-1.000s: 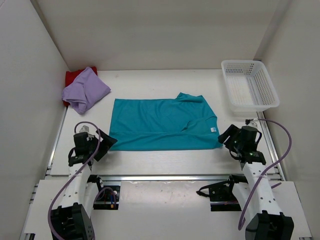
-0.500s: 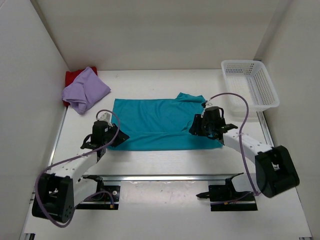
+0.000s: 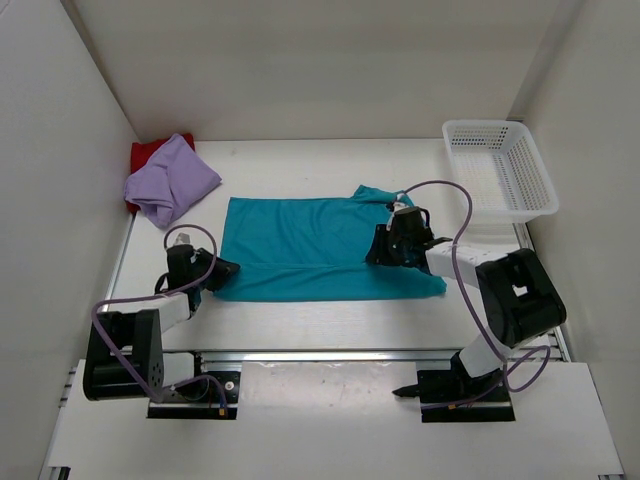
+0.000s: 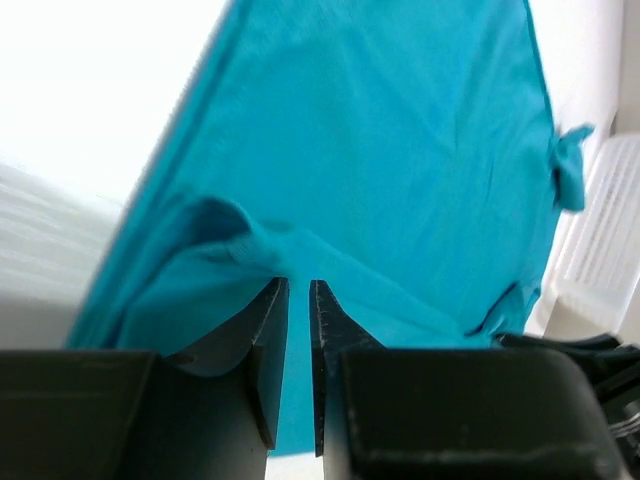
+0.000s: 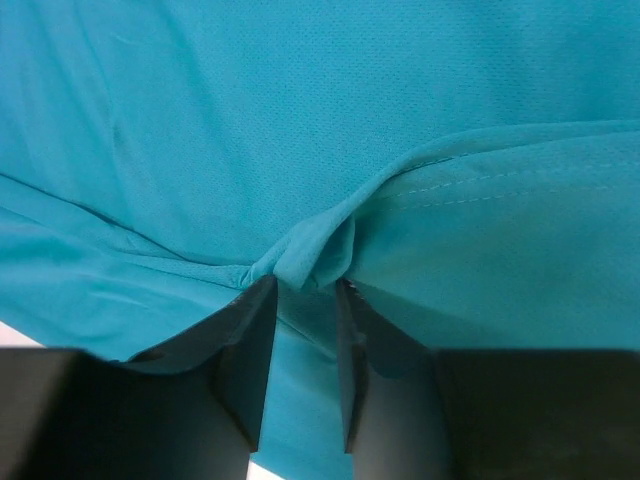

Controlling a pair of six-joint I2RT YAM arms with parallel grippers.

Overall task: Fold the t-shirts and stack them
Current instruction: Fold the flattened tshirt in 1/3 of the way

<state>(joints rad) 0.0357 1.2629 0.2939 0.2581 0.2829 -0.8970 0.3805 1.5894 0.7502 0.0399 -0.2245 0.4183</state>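
In the counter's far-left corner, a lavender t-shirt (image 3: 172,180) lies bunched on a dark red t-shirt (image 3: 146,152). The left gripper (image 4: 298,285), jaws narrow, pinches the near-left edge of the teal t-shirt (image 3: 310,250), which lies spread mid-counter. The right gripper (image 5: 305,280) nips a raised fold toward the shirt's right side. A white lattice basket (image 3: 530,195) sits in the far-right corner.

Three t-shirts in all: one teal t-shirt (image 3: 310,250) left of the white basket (image 3: 532,195), one lavender t-shirt (image 3: 172,180) and one dark red t-shirt (image 3: 146,153) far to the basket's left. One basket only. Two grippers, both to the basket's left: the right gripper (image 3: 373,251) nearer it, the left gripper (image 3: 228,268) farther off.
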